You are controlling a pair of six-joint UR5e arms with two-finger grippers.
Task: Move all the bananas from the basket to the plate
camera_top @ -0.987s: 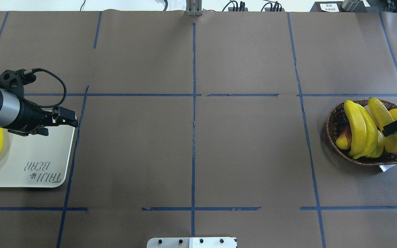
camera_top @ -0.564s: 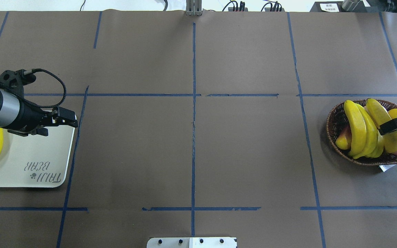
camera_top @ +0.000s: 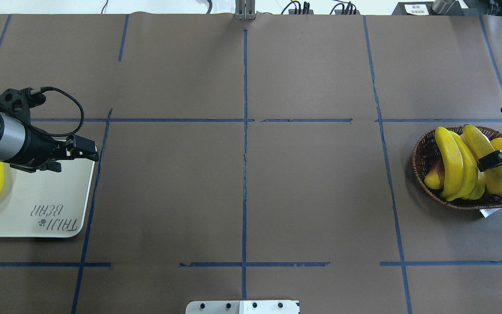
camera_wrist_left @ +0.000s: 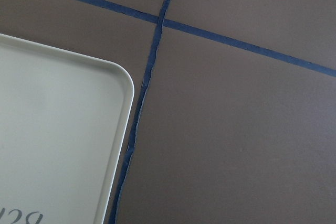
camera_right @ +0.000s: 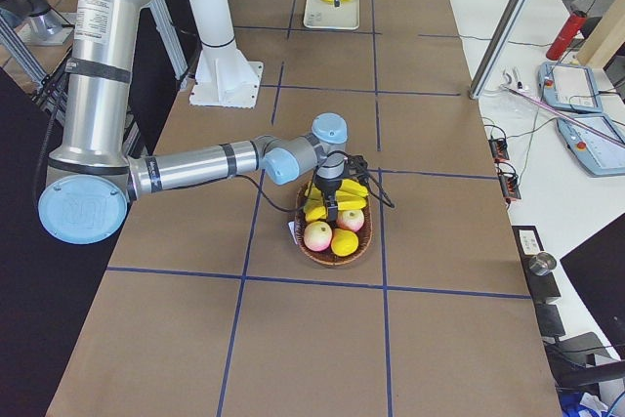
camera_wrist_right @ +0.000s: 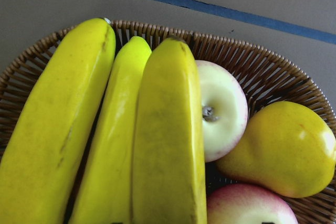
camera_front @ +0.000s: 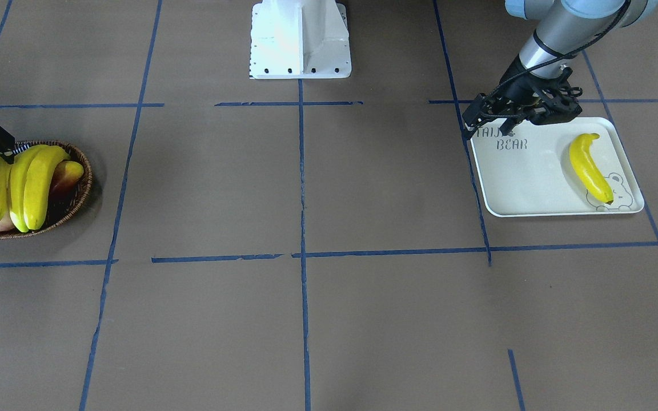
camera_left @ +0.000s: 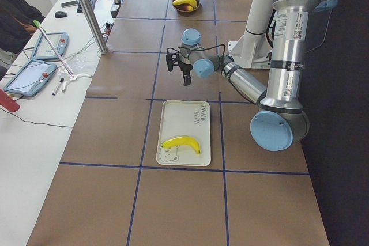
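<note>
Three yellow bananas (camera_top: 450,161) lie side by side in the wicker basket (camera_top: 421,150) at the table's right end. In the right wrist view the bananas (camera_wrist_right: 163,140) fill the left half. My right gripper (camera_top: 491,137) hangs open over the basket, one finger (camera_top: 493,160) across the rightmost banana and the other past the far rim. It holds nothing. A fourth banana (camera_front: 589,168) lies on the cream plate (camera_front: 529,182) at the left end. My left gripper (camera_top: 89,152) is open and empty above the plate's far right corner (camera_wrist_left: 113,72).
An apple (camera_wrist_right: 223,108), a yellow pear (camera_wrist_right: 278,148) and another reddish fruit (camera_top: 436,172) share the basket. Blue tape lines cross the brown table cover. The robot base plate (camera_front: 300,40) stands at the near middle edge. Operators' tablets (camera_left: 34,73) lie on a side bench.
My right gripper has moved further in over the basket, toward the bananas. The left arm and the bananas have not moved.
</note>
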